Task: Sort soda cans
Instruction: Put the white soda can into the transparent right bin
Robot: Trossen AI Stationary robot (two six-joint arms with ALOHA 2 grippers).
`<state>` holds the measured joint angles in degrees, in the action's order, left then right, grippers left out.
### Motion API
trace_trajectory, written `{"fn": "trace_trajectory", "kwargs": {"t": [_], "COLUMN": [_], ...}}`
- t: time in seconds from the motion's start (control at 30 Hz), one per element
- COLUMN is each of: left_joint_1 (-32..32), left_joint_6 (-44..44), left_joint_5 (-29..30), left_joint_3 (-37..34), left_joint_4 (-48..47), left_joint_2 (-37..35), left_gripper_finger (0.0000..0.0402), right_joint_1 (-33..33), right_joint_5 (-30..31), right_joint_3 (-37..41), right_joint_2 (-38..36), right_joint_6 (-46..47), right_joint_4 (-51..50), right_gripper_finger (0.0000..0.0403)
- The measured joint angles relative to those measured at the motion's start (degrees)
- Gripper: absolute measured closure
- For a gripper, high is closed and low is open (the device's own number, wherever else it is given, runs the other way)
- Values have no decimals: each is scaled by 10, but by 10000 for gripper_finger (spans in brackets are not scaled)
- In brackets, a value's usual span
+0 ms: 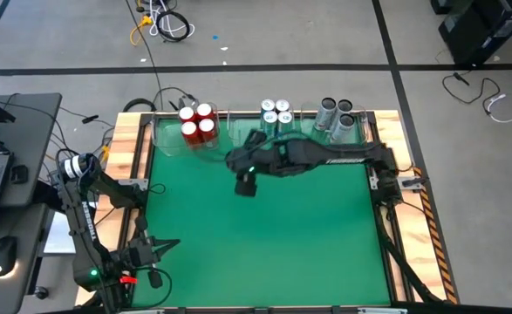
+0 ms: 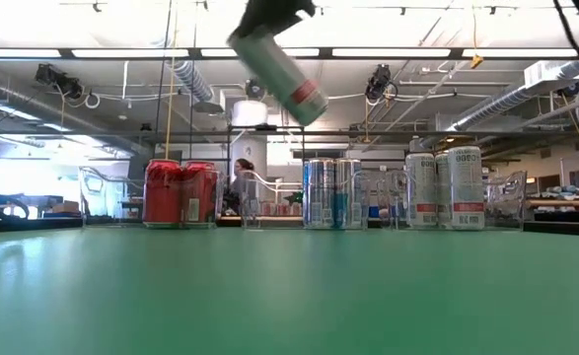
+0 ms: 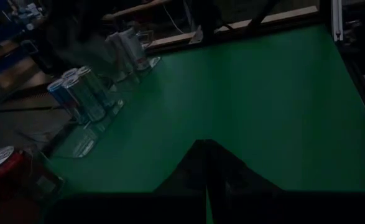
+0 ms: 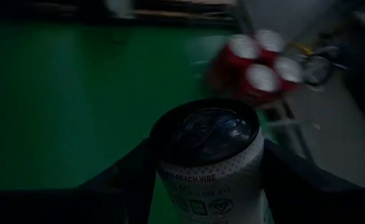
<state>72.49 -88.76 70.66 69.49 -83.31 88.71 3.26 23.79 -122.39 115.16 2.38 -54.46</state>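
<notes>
The right gripper [image 1: 245, 180] hangs above the green table [image 1: 264, 235] near its far side, its two fingers spread around a white-and-silver soda can [image 4: 210, 165] that it has clamped between them; in the low view this held can [image 2: 279, 71] is lifted well clear of the surface and tilted, with a red band near its lower end. Just beyond the gripper, along the table's far edge, the other cans stand upright in clear plastic bins [image 1: 170, 139]: four red cans [image 1: 197, 122] on the left, four light blue-and-white cans [image 1: 276, 115] in the middle, and three dark grey/silver cans [image 1: 336, 114] on the right. In the right wrist view the red cans [image 4: 257, 68] show beyond the held can's dark top. The left gripper [image 1: 151, 250] waits at the near left corner of the table, its fingers pressed together and holding nothing. A person [image 2: 242, 184] shows in the room behind the table.
</notes>
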Motion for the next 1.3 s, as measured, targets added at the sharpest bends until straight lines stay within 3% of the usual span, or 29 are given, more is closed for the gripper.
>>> {"fn": "trace_trajectory", "kwargs": {"t": [0.2,0.43,0.6,0.73,0.87,1.03,1.13,1.3], "left_joint_1": [0,0,0,-3,-13,-23,-25,-25], "left_joint_6": [0,0,0,0,0,0,3,11], "left_joint_5": [5,7,17,19,20,20,20,22], "left_joint_3": [0,0,0,0,0,0,0,0], "left_joint_4": [1,0,-1,-3,-3,-6,-7,-4], "left_joint_2": [0,0,0,0,0,0,0,0], "left_gripper_finger": [401,401,401,401,401,401,401,401], "right_joint_1": [-25,-49,-54,-55,-63,-68,-74,-94], "right_joint_5": [37,98,244,356,424,495,525,545], "right_joint_3": [98,335,532,688,819,927,963,990], "right_joint_2": [-98,-278,-416,-492,-521,-505,-491,-464], "right_joint_6": [26,68,139,169,164,91,81,101], "right_joint_4": [-3,123,249,411,608,832,905,939], "right_gripper_finger": [172,172,172,172,172,172,172,172]}}
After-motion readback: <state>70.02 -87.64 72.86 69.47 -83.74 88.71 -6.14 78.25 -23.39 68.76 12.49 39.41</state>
